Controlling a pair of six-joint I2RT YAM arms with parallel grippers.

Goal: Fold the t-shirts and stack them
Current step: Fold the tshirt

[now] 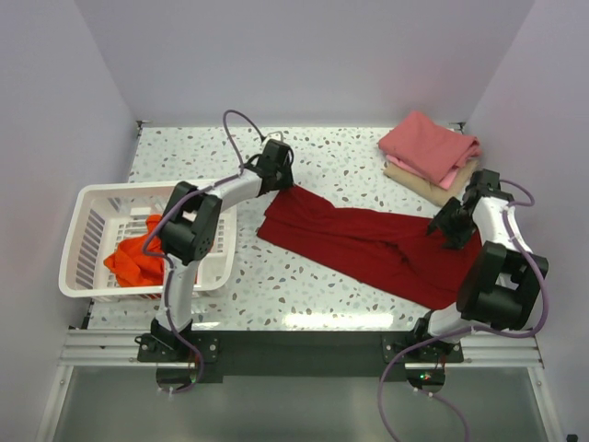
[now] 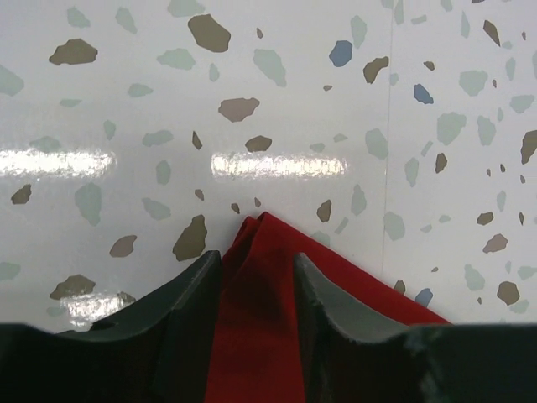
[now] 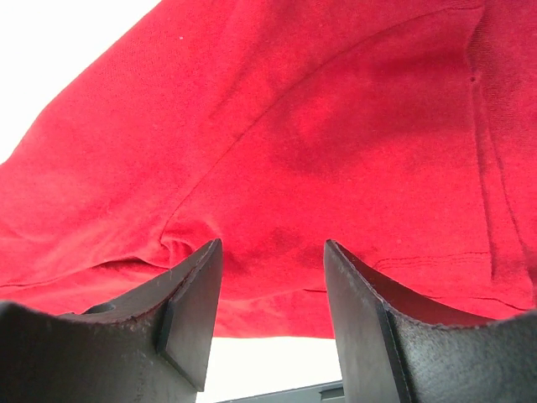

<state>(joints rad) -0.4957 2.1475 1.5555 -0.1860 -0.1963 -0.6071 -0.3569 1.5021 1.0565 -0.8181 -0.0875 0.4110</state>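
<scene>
Four t-shirts, two grippers, one basket. At 9 o'clock, the white basket (image 1: 87,198) holds one orange-red shirt (image 1: 133,262). The left gripper (image 2: 256,260) straddles the far-left corner of the one crimson shirt (image 1: 368,244), which lies spread across the middle of the table (image 1: 276,285). I cannot tell whether it pinches the cloth. At 3 o'clock, the right gripper (image 3: 273,248) stands unclenched over the shirt's right end. At 1 o'clock, one folded pink shirt (image 1: 423,143) lies on one tan shirt (image 1: 433,184).

Tan shirt (image 1: 425,184) mostly beneath the pink shirt (image 1: 428,143)
</scene>
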